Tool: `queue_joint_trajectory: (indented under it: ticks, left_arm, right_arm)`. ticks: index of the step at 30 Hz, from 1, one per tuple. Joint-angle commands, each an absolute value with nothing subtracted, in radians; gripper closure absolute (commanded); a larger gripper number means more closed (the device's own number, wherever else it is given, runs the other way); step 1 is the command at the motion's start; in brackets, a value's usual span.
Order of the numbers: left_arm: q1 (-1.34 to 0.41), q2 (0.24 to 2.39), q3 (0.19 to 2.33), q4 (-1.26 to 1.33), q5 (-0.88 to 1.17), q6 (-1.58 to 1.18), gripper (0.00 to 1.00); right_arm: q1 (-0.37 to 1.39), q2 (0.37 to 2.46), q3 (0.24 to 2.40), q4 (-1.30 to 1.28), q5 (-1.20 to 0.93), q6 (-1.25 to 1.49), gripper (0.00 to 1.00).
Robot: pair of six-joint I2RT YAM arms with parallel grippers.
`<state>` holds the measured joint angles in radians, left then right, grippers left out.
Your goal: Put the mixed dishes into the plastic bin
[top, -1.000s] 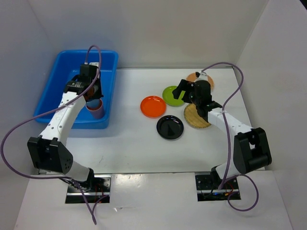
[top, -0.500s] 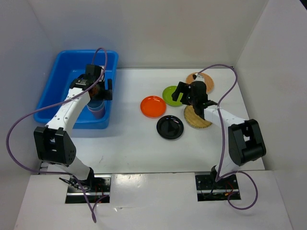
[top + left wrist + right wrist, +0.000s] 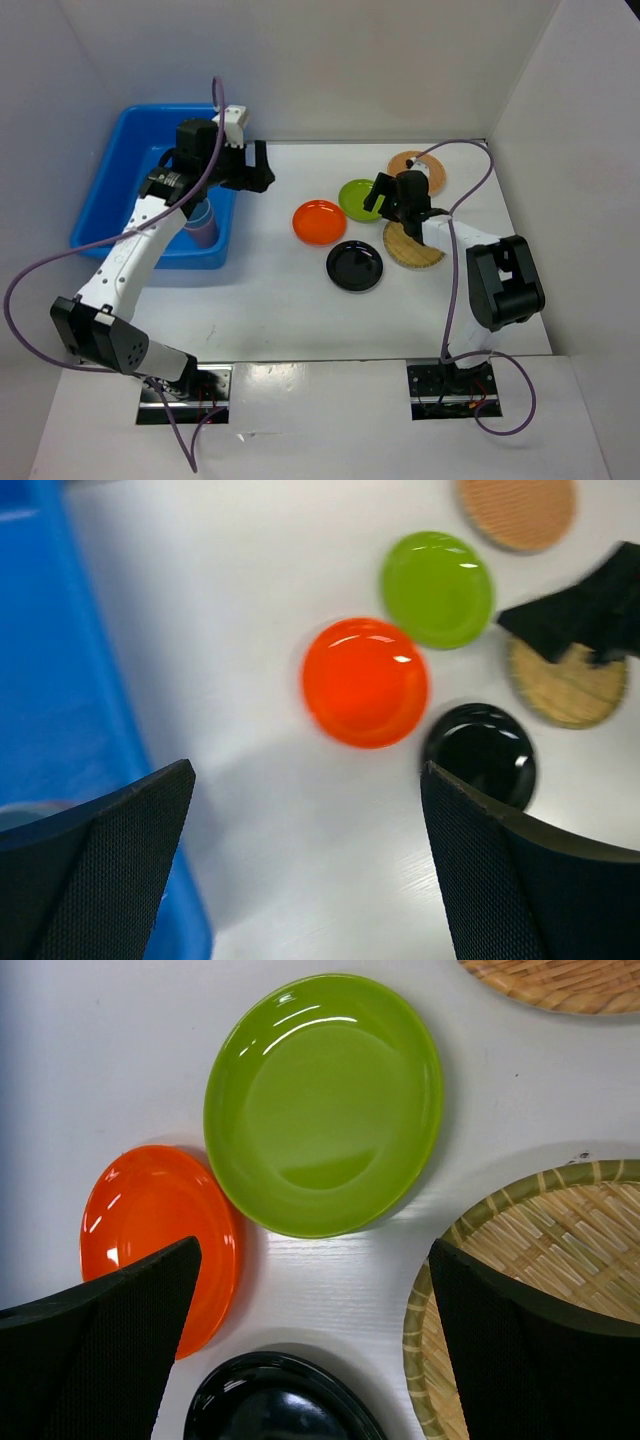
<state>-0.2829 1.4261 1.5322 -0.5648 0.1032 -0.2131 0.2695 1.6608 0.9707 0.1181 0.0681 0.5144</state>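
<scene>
I see bare bench between the blue bin and the orange plate; beyond it the green plate, black plate and bamboo disc sit close together, with narrow gaps only.

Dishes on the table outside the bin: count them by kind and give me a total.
Plates: 3 (orange plate, green plate, black plate)
Bamboo discs: 2 (near disc, far disc)
Total: 5
</scene>
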Motion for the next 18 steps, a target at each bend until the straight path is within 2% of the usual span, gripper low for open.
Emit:
queue_joint_trajectory:
  ticks: [1, 6, 9, 13, 18]
  left_arm:
    - [-0.34, 1.51, 1.531, -0.425, 0.293, -0.231, 0.01]
    - [-0.408, 1.713, 1.588, -0.437, 0.177, -0.274, 0.02]
    - [-0.408, 1.82, 1.551, -0.347, 0.141, -0.347, 0.05]
    - [-0.408, 1.893, 1.529, -0.299, 0.094, -0.403, 0.09]
    - [-0.408, 1.96, 1.519, -0.281, 0.044, -0.413, 0.09]
  right_arm:
    - [0.258, 1.658, 1.014, 0.14, 0.106, 0.529, 0.0]
    - [0.249, 1.658, 1.005, 0.13, 0.106, 0.52, 0.0]
    - [0.239, 1.64, 0.996, 0.13, 0.106, 0.52, 0.0]
    - [0.219, 1.617, 0.986, 0.12, 0.094, 0.5, 0.0]
    - [0.209, 1.577, 0.966, 0.123, 0.046, 0.482, 0.0]
